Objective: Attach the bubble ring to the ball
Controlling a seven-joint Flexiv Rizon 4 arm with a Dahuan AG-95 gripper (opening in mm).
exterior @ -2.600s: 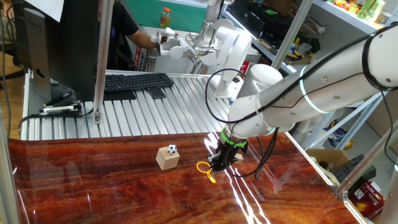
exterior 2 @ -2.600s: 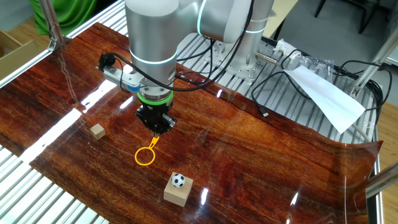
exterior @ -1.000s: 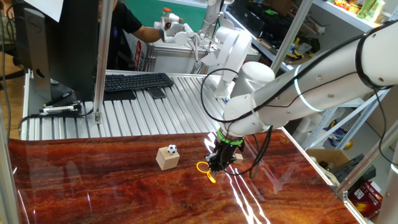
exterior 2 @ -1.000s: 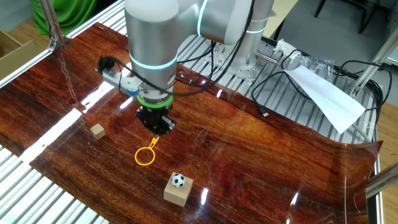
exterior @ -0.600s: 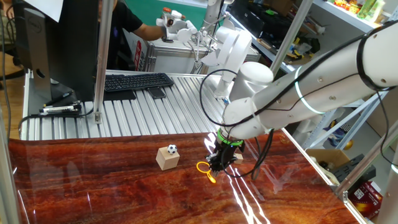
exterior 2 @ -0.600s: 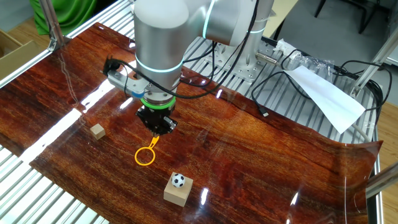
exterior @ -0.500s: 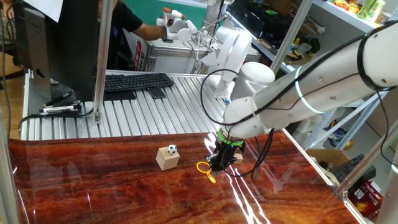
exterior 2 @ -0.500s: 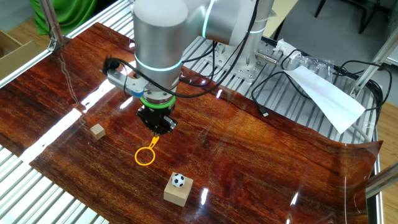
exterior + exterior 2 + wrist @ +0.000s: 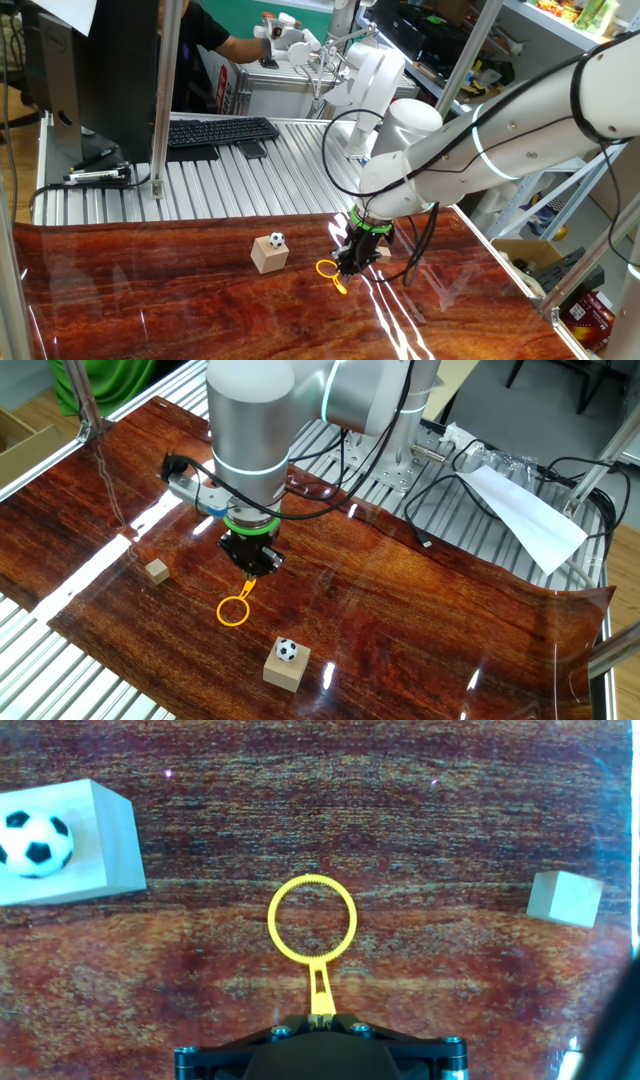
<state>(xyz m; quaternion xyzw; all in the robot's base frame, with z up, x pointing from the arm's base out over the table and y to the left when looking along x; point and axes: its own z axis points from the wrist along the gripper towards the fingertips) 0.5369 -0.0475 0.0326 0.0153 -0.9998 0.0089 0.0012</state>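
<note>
The yellow bubble ring (image 9: 312, 918) lies on the red-brown table, its loop pointing away from the hand; it also shows in one fixed view (image 9: 329, 269) and in the other fixed view (image 9: 234, 610). My gripper (image 9: 250, 568) is shut above the ring's short handle (image 9: 320, 996). The black-and-white ball (image 9: 34, 844) sits on top of a light wooden cube (image 9: 96, 840) at the upper left of the hand view, apart from the ring. Ball and cube also show in one fixed view (image 9: 276, 240) and in the other fixed view (image 9: 287, 650).
A small plain tan cube (image 9: 565, 898) stands on the table to the right of the ring, also in the other fixed view (image 9: 155, 570). Behind the table are a ribbed metal surface with a keyboard (image 9: 220, 130), cables and a paper sheet (image 9: 525, 515).
The arm's upper part has shifted slightly, while the gripper stays above the ring's handle in the same place. Ball and cubes have not moved.
</note>
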